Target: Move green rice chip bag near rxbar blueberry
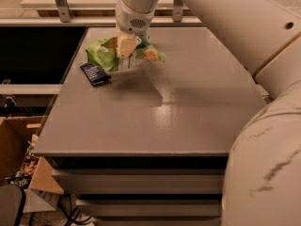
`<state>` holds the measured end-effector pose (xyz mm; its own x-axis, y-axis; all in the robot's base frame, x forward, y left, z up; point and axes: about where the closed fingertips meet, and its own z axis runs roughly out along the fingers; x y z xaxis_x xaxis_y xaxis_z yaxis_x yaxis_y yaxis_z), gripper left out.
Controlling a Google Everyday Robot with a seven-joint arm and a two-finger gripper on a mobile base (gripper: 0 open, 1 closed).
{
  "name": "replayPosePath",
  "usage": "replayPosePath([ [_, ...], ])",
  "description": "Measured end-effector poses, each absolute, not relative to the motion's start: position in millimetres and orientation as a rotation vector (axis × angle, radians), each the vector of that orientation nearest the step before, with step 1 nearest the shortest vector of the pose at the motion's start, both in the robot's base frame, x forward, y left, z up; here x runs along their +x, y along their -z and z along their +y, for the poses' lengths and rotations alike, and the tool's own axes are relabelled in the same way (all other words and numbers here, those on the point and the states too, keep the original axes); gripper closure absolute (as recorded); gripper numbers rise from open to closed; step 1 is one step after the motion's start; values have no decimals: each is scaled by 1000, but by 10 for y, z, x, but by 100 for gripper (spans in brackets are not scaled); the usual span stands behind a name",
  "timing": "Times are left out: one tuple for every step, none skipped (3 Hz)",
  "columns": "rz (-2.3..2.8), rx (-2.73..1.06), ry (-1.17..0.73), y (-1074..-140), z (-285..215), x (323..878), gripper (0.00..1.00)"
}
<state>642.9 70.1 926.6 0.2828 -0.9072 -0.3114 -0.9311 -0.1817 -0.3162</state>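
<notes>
The green rice chip bag (101, 53), crumpled light-green foil with tan chip pictures, lies at the back left of the grey table (188, 117). My gripper (125, 50) comes down from above onto the bag's middle and is opening on it. Green foil shows on both sides of the gripper, and part of the bag is hidden under it. The rxbar blueberry (95, 73), a small dark navy wrapper with white text, lies flat just in front and to the left of the bag, almost touching its lower edge.
My white arm (244, 27) fills the right and upper right of the view. A dark opening (37, 55) lies left of the table. A cardboard box with clutter (23, 168) stands on the floor at the lower left. Metal rails (61, 4) run behind the table.
</notes>
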Motion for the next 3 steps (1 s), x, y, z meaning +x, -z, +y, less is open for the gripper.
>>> replayPosePath([
  [1661, -2108, -69, -9251, 664, 6494, 13],
  [1667, -2107, -69, -9236, 649, 6514, 0],
  [1666, -2106, -82, -9236, 648, 6515, 0],
])
